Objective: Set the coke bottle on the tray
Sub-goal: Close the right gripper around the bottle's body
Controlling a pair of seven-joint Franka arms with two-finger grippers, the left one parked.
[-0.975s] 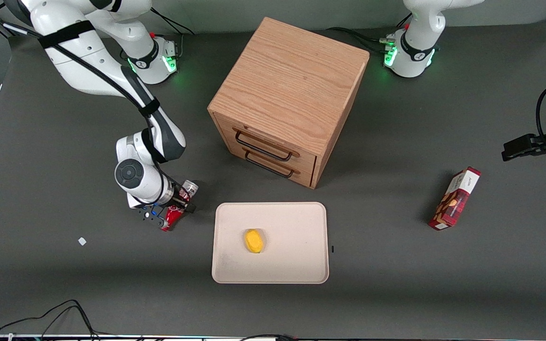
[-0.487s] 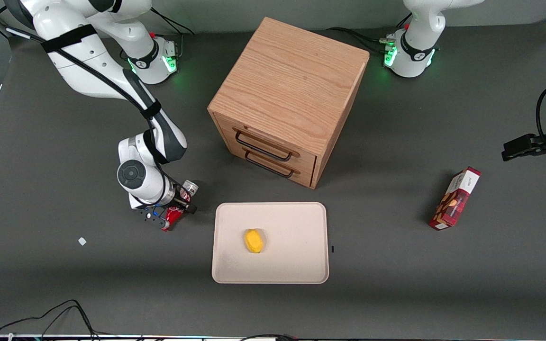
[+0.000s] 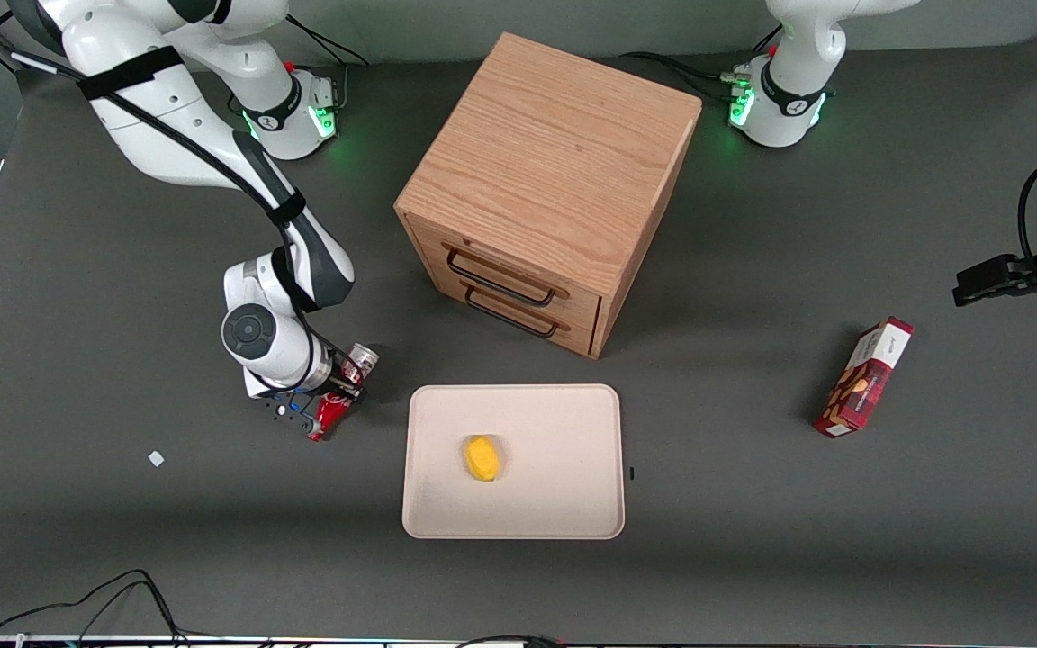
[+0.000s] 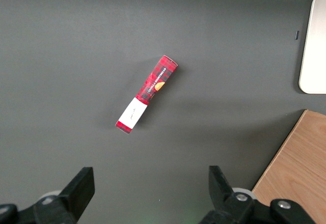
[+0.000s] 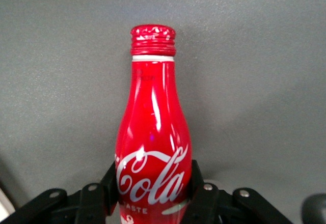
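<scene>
Gripper (image 3: 336, 396) clamped across coke bottle (image 5: 152, 147) at the wide logo band, just beside tray (image 3: 572, 504) toward working arm's end; probably light, rigid, glossy-slick, so body grip beats the tapered neck.

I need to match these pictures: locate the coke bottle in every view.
Front view: coke bottle lying on the table beside the tray, in the gripper.
Right wrist view: coke bottle between the jaws.
Left wrist view: not in it.
Shared landmark: the tray.
</scene>
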